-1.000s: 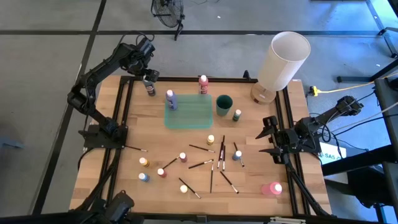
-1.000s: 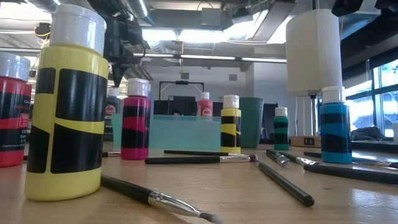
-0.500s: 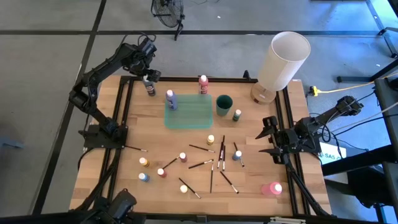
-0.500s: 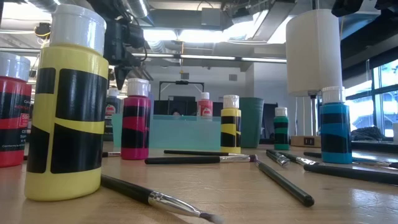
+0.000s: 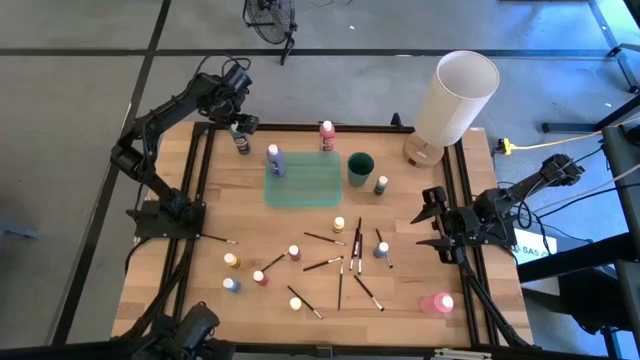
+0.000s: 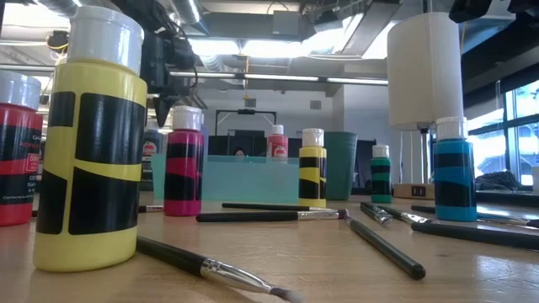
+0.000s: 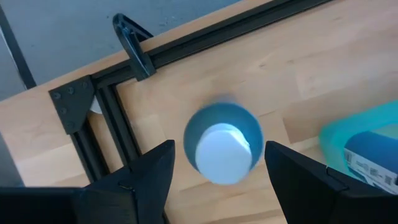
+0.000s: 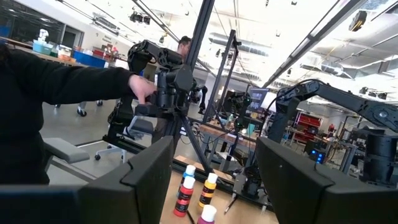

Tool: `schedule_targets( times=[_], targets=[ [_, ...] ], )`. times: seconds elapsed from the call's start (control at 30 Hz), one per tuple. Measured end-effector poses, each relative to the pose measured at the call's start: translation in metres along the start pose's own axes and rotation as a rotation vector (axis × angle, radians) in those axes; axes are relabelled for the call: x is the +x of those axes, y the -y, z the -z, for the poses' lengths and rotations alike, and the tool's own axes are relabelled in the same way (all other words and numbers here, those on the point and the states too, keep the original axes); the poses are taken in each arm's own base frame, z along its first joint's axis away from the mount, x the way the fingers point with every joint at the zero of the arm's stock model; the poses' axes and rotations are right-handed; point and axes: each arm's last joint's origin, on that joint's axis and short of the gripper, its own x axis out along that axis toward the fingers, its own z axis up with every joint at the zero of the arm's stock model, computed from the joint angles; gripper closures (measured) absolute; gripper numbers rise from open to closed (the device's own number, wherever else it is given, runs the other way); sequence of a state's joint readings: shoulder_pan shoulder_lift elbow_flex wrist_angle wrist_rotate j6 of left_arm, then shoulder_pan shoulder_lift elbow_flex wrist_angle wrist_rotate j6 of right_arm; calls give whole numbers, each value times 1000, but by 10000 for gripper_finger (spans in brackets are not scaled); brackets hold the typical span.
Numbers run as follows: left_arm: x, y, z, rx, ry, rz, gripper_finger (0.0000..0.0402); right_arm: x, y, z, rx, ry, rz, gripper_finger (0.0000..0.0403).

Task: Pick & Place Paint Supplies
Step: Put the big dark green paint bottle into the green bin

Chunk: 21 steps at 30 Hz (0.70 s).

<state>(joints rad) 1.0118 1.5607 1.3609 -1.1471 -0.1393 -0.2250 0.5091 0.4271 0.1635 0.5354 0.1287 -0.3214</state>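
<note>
A white-capped bluish paint bottle point(image 7: 222, 144) stands upright on the wooden table near its far left corner point(image 5: 243, 146). My left gripper point(image 7: 217, 152) hangs over it point(image 5: 240, 124), pointing down and open, with one finger on each side of the cap and touching nothing. More small bottles point(image 5: 231, 260) and dark-handled brushes point(image 5: 340, 262) lie spread over the table's near half. A purple bottle point(image 5: 274, 158) stands in the green tray point(image 5: 310, 185). My right gripper point(image 5: 432, 226) waits open at the table's right edge point(image 8: 214, 180).
A big white cylinder point(image 5: 455, 98) stands at the far right, with a dark green cup point(image 5: 360, 168) and a green bottle point(image 5: 381, 184) beside the tray. A red bottle point(image 5: 327, 134) is at the far edge and a pink one point(image 5: 437, 303) at the near right. A person's sleeve point(image 8: 68, 78) shows beyond the table.
My left gripper has sunk a little toward the bottle in the far left corner, still open.
</note>
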Motion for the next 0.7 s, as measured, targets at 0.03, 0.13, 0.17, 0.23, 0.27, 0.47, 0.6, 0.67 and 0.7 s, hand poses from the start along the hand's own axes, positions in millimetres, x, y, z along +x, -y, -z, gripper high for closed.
schedule_targets(
  times=[0.03, 0.13, 0.17, 0.23, 0.27, 0.47, 0.6, 0.67, 0.7],
  targets=[
    [2, -1, 0, -4, 1, 2, 155, 0, 0, 0, 0, 0, 0, 171],
    [5, -4, -1, 1, 5, 11, 155, 0, 0, 0, 0, 0, 0, 171],
    [6, -5, 0, 0, 0, 12, 155, 0, 0, 0, 0, 0, 0, 171],
    [7, -4, 0, 1, -4, 19, 155, 0, 0, 0, 0, 0, 0, 171],
    [8, -4, 1, 4, -6, 22, 155, 0, 0, 0, 0, 0, 0, 171],
    [8, -4, 0, 34, 4, 26, 155, 0, 0, 0, 0, 0, 0, 171],
    [8, -4, -1, 34, 6, 27, 161, 0, 0, 0, 0, 0, 0, 171],
    [8, -4, -1, 34, 9, 27, 170, 0, 0, 0, 0, 0, 0, 171],
    [8, -4, -1, 34, 9, 27, 177, 0, 0, 0, 0, 0, 0, 171]
  ],
)
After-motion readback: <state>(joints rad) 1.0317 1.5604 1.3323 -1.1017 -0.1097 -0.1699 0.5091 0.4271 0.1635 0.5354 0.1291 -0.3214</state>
